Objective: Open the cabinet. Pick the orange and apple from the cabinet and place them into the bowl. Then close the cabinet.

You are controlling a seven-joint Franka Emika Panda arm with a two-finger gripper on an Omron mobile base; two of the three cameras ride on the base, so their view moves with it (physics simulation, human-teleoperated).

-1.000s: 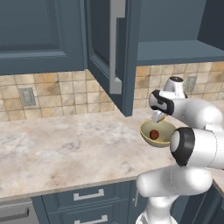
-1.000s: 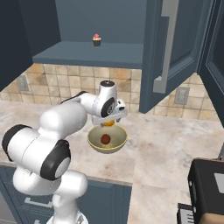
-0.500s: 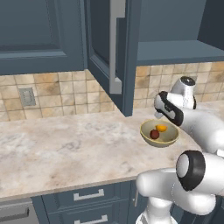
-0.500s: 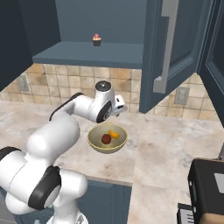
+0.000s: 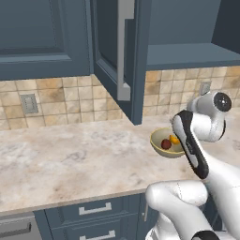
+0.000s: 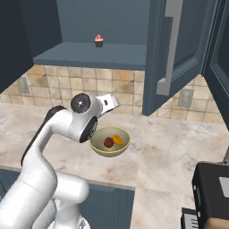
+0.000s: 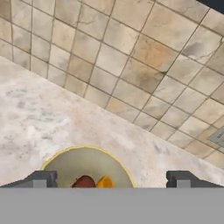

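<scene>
Right base view shows me the apple (image 6: 108, 142) and orange (image 6: 118, 139) lying together in the bowl (image 6: 99, 148) mid-counter, my gripper (image 7: 112, 178) spread wide and empty above. The cabinet (image 6: 180, 53) door hangs open; swinging up carelessly, I could clip its edge or nudge the bowl toward the counter's front edge.

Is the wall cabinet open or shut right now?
Open: the cabinet door swings out over the counter, showing its shelf with a cupcake.

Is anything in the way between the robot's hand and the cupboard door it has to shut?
Nothing visible blocks it. The open gripper hangs above the bowl, which holds the apple and orange. The open cabinet door hangs up to the right, with open air between.
</scene>
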